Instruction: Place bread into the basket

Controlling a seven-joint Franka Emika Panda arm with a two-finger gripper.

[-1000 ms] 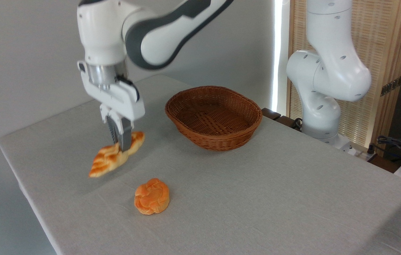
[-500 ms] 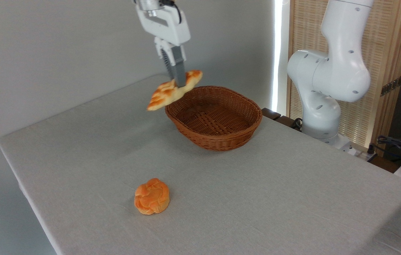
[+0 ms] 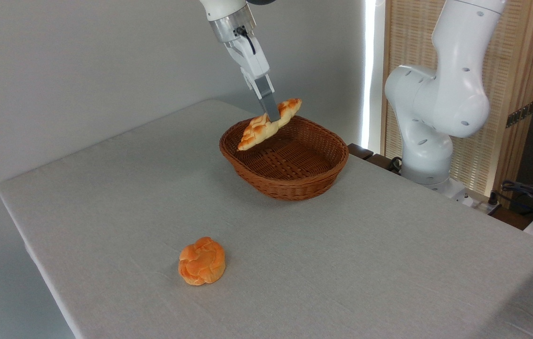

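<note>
The bread (image 3: pixel 258 130), a long braided golden loaf with pointed ends, hangs tilted in the air above the back left part of the basket (image 3: pixel 294 187). My gripper (image 3: pixel 273 117) is shut on the loaf's middle, with its fingers slanting down from the upper left. The loaf's lower left tip reaches just over the basket's left rim. The basket is an oval reddish-brown wicker one standing at the far middle of the table, with nothing lying inside it.
A small round orange knotted bun (image 3: pixel 201 261) lies on the grey tablecloth (image 3: pixel 341 263) near the front left. The arm's white base (image 3: pixel 431 113) stands right of the basket, with cables (image 3: pixel 525 190) at the far right edge.
The gripper carried the loaf up off the table at the left, then rightward and slightly up, so it now hangs over the basket. The bun and basket stayed put.
</note>
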